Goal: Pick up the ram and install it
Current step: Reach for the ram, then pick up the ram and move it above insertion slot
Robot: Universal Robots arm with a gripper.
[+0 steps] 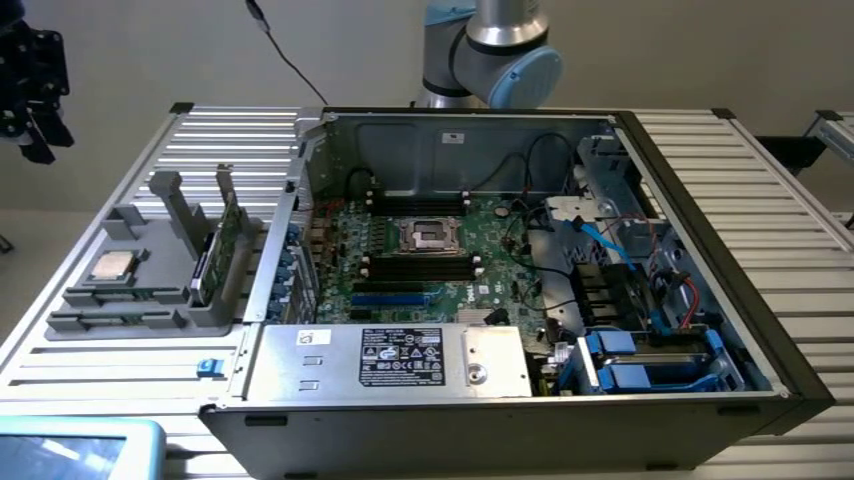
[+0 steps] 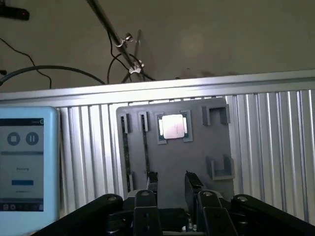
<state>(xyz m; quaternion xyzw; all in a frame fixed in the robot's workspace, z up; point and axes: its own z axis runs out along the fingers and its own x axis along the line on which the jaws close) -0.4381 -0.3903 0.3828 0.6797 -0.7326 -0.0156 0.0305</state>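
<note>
While the gripper (image 2: 172, 181) is hovering near the gray tray (image 2: 197, 157) with jaws spread, you are seeing the ram (image 1: 203, 270) standing edgewise in it, at the exterior view's left of the computer case (image 1: 454, 155).

- The gray holder (image 1: 134, 312) sits at the exterior view's left of the computer case (image 1: 707, 230). Upright posts (image 1: 167, 205) and a tall green card (image 1: 232, 240) rise from it, and the ram (image 1: 203, 268) stands on edge just beside the card.
- The air above the holder is free; the gripper (image 2: 172, 183) hangs there, jaws apart.
- Case walls ring the motherboard (image 1: 487, 285), leaving it open from above.
- The memory slots (image 1: 420, 266) lie uncovered, with a blue cable (image 1: 603, 243) crossing to their right.
- The power supply (image 1: 387, 358) covers the case's near side.
</note>
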